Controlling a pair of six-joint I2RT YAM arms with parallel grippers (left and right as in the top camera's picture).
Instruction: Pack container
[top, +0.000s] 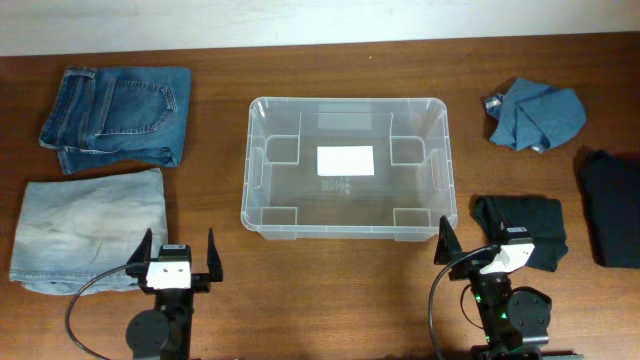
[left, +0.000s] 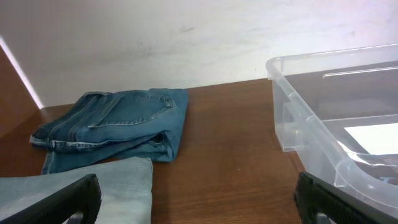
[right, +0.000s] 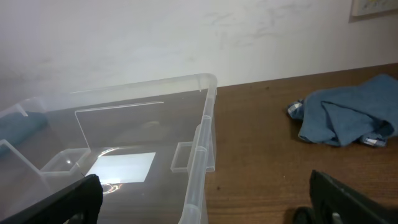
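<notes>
The brown wooden table (top: 340, 290) carries everything; at its centre stands the clear rectangular plastic container (top: 345, 101), empty (only its white label (top: 345, 160) shows), so packing looks not yet begun; the next move likely calls for reaching a garment, perhaps the folded pale-blue jeans (top: 90, 228) or the folded black cloth (top: 535, 235); the left gripper (top: 179, 245) and right gripper (top: 473, 245) both gape wide, holding nothing.

The container (top: 345, 205) stands between folded blue jeans (top: 118, 115) at left and a black garment (top: 525, 228) at right.
</notes>
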